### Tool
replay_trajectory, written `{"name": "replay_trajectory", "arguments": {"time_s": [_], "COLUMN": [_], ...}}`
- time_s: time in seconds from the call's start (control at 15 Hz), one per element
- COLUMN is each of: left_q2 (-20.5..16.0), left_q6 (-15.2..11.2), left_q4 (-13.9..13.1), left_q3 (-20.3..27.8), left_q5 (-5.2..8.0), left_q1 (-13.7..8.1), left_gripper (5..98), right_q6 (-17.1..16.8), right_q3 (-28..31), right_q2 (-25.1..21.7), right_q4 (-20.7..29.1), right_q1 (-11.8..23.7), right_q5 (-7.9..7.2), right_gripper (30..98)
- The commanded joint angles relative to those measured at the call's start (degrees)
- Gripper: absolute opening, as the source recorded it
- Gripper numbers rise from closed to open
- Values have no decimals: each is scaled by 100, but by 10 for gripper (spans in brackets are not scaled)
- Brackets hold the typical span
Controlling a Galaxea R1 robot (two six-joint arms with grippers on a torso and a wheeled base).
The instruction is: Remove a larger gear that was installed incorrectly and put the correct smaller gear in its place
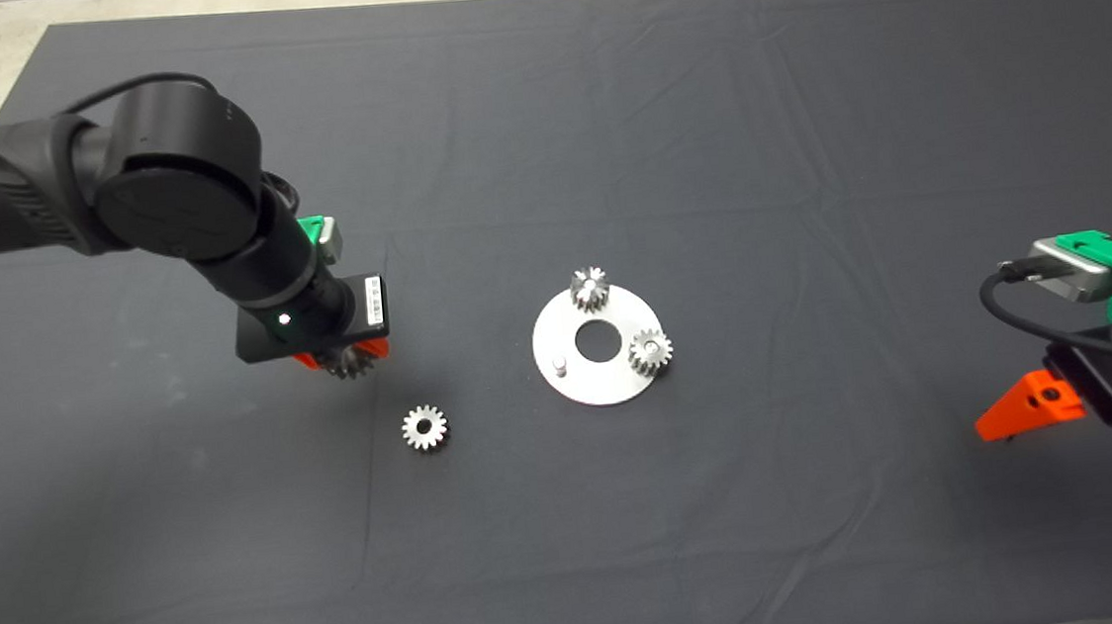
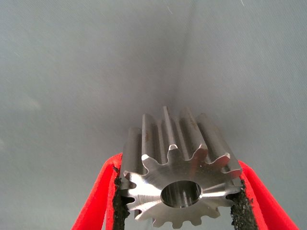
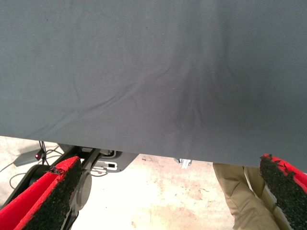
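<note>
Head view: left gripper (image 1: 346, 360) hangs over the mat (image 1: 698, 93), left of the round plate (image 1: 589, 381). Left wrist view shows its pads (image 2: 120, 206) clamped on the larger gear (image 2: 180, 172), held clear of the cloth. Smaller gear (image 1: 424, 427) lies flat on the mat, near-left of the plate. Two gears (image 1: 590, 288) (image 1: 650, 350) sit on the plate; one peg (image 1: 560, 363) is bare. Right gripper (image 3: 163, 201) is parked at the right edge, fingers wide apart, holding nothing.

Left arm reached in over the mat's left side, left gripper (image 1: 346, 360) pointed down, pads clamped on a gear (image 2: 180, 184); right gripper (image 1: 1025, 409) sat parked at the right edge, fingers spread.
</note>
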Motion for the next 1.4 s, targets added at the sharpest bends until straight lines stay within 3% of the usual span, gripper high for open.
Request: {"name": "replay_trajectory", "arguments": {"time_s": [0.0,0.67,0.87,1.0,1.2,1.33], "left_q2": [-100,-344,-381,-319,-202,-26], "left_q6": [21,82,14,-454,-1366,-1718], "left_q4": [157,168,-30,-292,-301,-297], "left_q3": [-80,-45,213,581,1205,1397], "left_q5": [237,254,239,228,147,75], "left_q1": [-159,-159,-168,-168,-168,-168], "left_gripper": [400,495,495,518,546,546], "right_q6": [37,37,37,36,37,42], "right_q3": [35,35,35,26,-18,-56], "right_q2": [-22,-4,-4,-4,4,90], "right_q4": [242,251,268,268,268,277], "right_q1": [137,146,179,181,181,242], "right_q5": [-555,-555,-555,-555,-555,-555], "right_gripper": [977,977,977,977,977,977]}}
